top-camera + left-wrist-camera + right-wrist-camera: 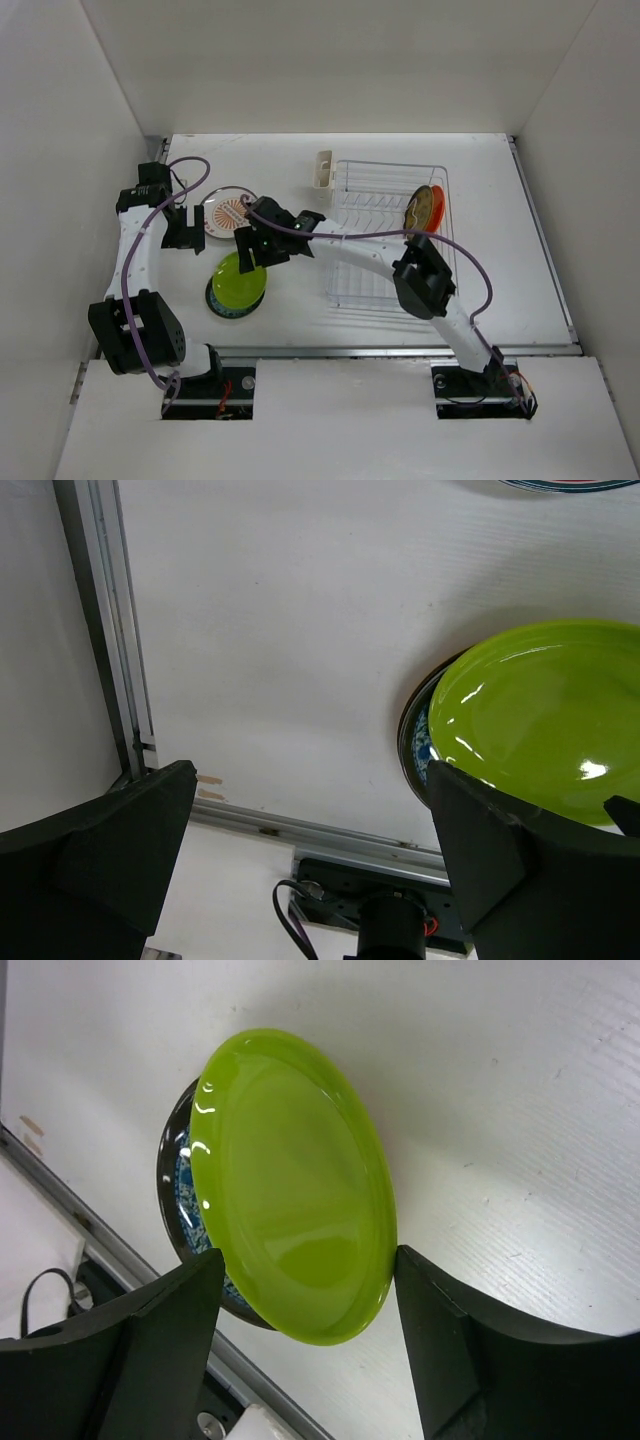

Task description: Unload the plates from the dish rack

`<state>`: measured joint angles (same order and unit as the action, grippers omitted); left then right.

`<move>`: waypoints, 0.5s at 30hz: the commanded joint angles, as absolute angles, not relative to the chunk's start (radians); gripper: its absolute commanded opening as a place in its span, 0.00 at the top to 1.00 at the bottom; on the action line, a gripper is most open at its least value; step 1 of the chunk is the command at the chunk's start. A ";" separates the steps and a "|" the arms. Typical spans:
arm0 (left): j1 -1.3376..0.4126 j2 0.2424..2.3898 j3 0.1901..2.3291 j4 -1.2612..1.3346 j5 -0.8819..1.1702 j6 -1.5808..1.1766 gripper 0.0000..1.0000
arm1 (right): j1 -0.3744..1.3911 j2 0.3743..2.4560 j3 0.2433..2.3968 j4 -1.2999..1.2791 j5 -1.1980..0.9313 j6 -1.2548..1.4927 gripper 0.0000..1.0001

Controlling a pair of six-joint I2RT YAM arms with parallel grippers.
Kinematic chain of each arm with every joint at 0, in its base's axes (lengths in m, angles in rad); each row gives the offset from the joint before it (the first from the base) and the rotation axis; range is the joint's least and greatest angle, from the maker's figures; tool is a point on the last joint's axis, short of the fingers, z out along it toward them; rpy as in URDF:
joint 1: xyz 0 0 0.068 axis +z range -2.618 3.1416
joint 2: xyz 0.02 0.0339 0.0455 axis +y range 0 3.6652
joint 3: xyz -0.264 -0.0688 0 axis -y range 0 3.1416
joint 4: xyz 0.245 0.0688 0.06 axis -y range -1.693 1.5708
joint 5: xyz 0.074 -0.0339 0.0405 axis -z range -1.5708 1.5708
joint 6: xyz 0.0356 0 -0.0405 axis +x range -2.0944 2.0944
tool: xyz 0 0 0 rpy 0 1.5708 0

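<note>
Right gripper (308, 1260) is out over the near-left part of the table (500, 250), fingers spread wide, nothing pinched. The lime green plate (295, 1190) shows between them: glossy, plain, lying off-centre on the teal patterned plate (183, 1192), whose dark rim and blue-white pattern peek out on the left side.

Left gripper (310, 780) hangs just left of that stack, fingers wide, nothing between them.

Just beyond the stack lies the white plate with the orange centre (228, 212), flat on the table.

The wire dish rack (390, 282) is right of centre, with a cream cup (323, 168) on its far-left corner. At its far right two plates stand on edge, a yellow patterned one (421, 208) and an orange one (438, 204) touching behind it.
</note>
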<state>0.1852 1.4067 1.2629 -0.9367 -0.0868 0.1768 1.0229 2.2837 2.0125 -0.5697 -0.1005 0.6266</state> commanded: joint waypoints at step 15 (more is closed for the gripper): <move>0.190 1.384 1.282 -0.977 -0.078 0.199 0.00 | 1.086 2.093 1.983 -0.774 0.254 0.601 0.19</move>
